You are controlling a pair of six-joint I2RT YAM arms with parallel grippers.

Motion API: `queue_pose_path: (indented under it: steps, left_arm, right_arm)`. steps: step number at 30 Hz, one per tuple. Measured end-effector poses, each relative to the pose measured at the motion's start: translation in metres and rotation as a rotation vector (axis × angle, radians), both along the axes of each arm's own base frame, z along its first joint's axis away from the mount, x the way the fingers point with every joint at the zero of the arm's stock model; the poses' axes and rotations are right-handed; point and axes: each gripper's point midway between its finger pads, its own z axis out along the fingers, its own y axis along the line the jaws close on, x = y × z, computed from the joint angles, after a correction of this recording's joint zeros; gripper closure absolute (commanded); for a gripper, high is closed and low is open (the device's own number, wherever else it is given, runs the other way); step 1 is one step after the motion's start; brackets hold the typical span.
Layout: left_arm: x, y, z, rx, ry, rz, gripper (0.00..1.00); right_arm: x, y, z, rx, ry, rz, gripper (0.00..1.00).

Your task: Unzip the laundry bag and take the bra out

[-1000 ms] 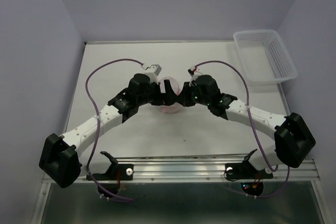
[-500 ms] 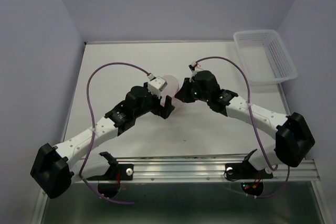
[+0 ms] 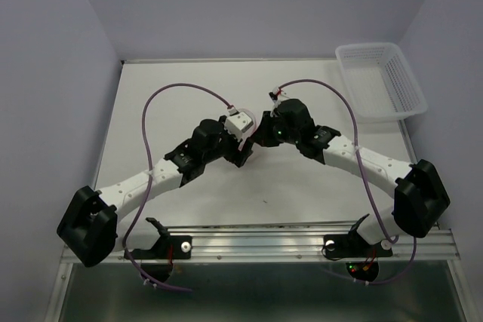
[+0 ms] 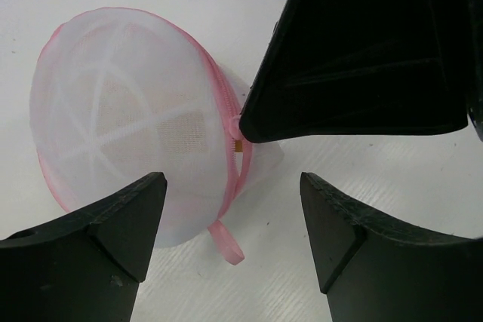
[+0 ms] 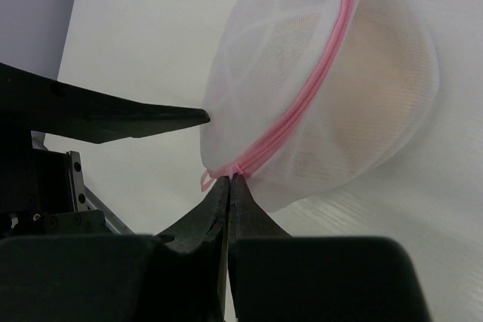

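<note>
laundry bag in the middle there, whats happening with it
The right hand is pinched shut on the laundry bag at the end of its pink zipper. The left hand is open, its fingers on either side of the bag's lower edge, not gripping. The zipper looks closed, and the beige bra shows through the mesh, inside.

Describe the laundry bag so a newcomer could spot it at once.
On the white table, look to its middle. The laundry bag is there, pinched at its zipper by the shut right hand, with the open left hand facing it. It is a small rounded pouch of white mesh with pink trim, unlike the stiff rectangular basket at the far right corner.
</note>
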Motion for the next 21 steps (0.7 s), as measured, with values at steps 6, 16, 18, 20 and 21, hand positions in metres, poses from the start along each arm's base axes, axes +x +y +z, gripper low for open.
queue_pose_path:
  steps: [6,16,18,20,21]
  left_arm:
    - [0.006,0.001,0.005,0.010,-0.044,0.003,0.26]
    - [0.012,0.004,0.003,0.038,-0.071,0.016,0.99]
    - [0.013,0.003,0.005,0.042,-0.085,0.008,1.00]
    - [0.013,0.002,0.006,0.041,-0.089,0.004,1.00]
    - [0.012,0.002,0.007,0.040,-0.093,-0.002,1.00]
  right_arm:
    - [0.001,0.004,0.010,0.018,-0.009,0.014,0.99]
    - [-0.005,0.007,0.013,0.046,0.013,0.062,0.99]
    - [-0.005,0.007,0.014,0.049,0.014,0.065,0.99]
    - [-0.003,0.005,0.015,0.049,0.013,0.057,0.99]
    - [0.002,0.001,0.015,0.047,0.008,0.039,0.99]
